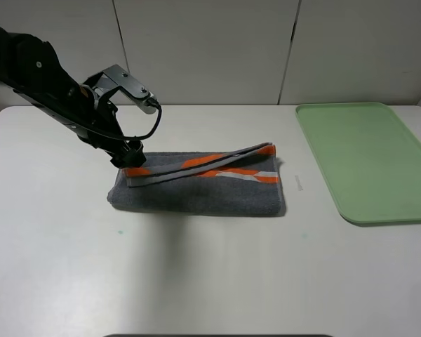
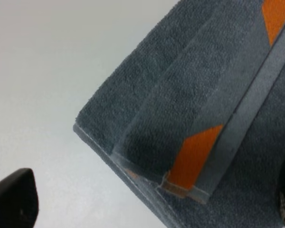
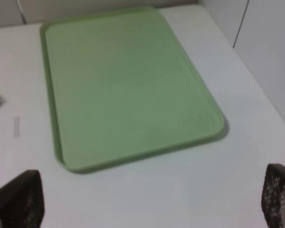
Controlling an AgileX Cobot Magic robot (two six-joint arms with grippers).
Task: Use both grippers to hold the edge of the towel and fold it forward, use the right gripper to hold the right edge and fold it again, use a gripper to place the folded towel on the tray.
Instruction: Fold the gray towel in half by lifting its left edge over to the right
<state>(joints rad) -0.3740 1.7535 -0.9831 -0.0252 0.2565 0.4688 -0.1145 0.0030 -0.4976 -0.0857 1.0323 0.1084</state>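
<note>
The dark grey towel (image 1: 196, 193) lies folded once in the middle of the table, a long strip running left to right. Its orange-patched edge (image 1: 210, 167) rests on top, along the far side. My left gripper (image 1: 131, 156) hangs just over the towel's left end, open. In the left wrist view the towel's corner (image 2: 190, 156) with an orange patch lies between the wide-apart fingers (image 2: 14, 197), which grip nothing. The pale green tray (image 1: 365, 158) sits bare at the right. My right gripper (image 3: 147, 199) is outside the high view; it is open above the table near the tray (image 3: 128, 85).
The white table (image 1: 70, 267) stretches around the towel, with a pale wall behind it. A small faint mark (image 1: 298, 182) lies on the table between towel and tray. The left arm (image 1: 49, 81) reaches in from the upper left.
</note>
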